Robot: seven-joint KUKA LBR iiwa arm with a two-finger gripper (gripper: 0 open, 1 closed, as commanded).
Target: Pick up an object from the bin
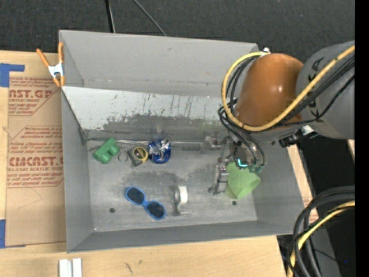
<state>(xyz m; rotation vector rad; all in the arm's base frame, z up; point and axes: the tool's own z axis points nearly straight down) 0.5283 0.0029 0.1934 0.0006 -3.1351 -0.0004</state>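
A grey metal bin (144, 68) is sitting under 1 robot arm reaching in from the right. The end effector (226, 183) is hanging low at the bin's right side, right against a pale green cone-shaped object (245, 184). I cannot tell whether it is spread or pressed together. Blue sunglasses (144, 202) and a small white roll (181, 195) are lying to the left.

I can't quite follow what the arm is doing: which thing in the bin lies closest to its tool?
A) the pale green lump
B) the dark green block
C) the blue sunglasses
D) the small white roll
A: the pale green lump lies right beside the tool at the bin's right; the blue sunglasses, dark green block and white roll lie further left.
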